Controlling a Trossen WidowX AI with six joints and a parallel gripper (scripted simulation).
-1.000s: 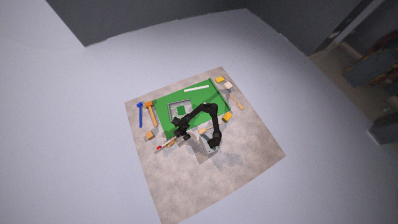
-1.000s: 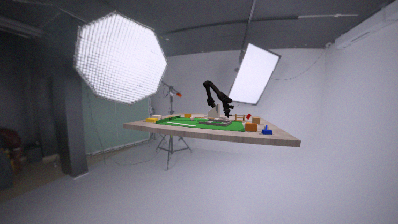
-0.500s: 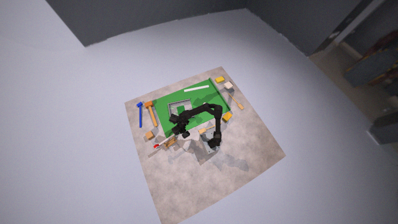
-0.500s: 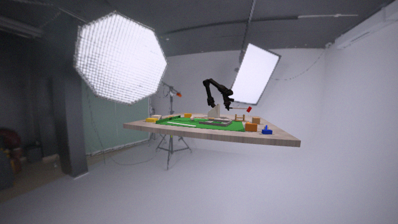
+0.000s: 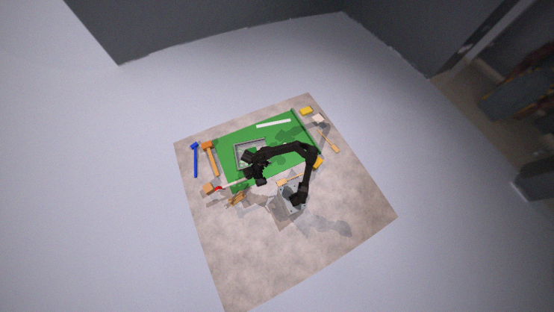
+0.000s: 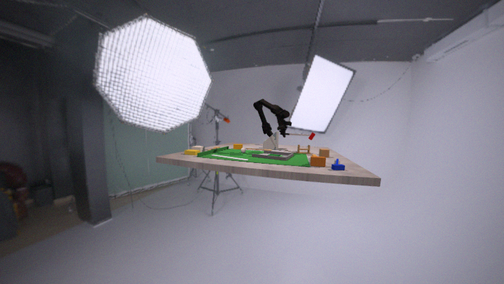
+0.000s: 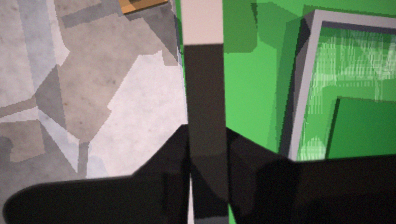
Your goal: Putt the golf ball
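My gripper (image 5: 251,177) (image 6: 284,134) (image 7: 199,130) is shut on the dark grip of the red putter. The putter's pale shaft (image 5: 234,182) (image 6: 298,134) (image 7: 202,22) reaches out from the fingers, roughly level above the table, to its red head (image 5: 218,188) (image 6: 312,136). The white golf ball (image 6: 243,150) rests on the green mat (image 5: 228,154) (image 6: 299,161); the arm hides it in the top view. A grey frame (image 5: 235,157) (image 6: 291,156) (image 7: 306,85) stands on the mat around a darker green patch (image 7: 365,127). The arm partly covers the frame in the top view.
A wooden stand (image 5: 237,198) (image 6: 303,149) is below the putter's side. An orange mallet (image 5: 211,160), a blue mallet (image 5: 195,163) and a tan block (image 5: 207,188) (image 6: 324,152) lie beyond the mat. Yellow blocks (image 5: 306,110) (image 6: 238,146) sit at the other end.
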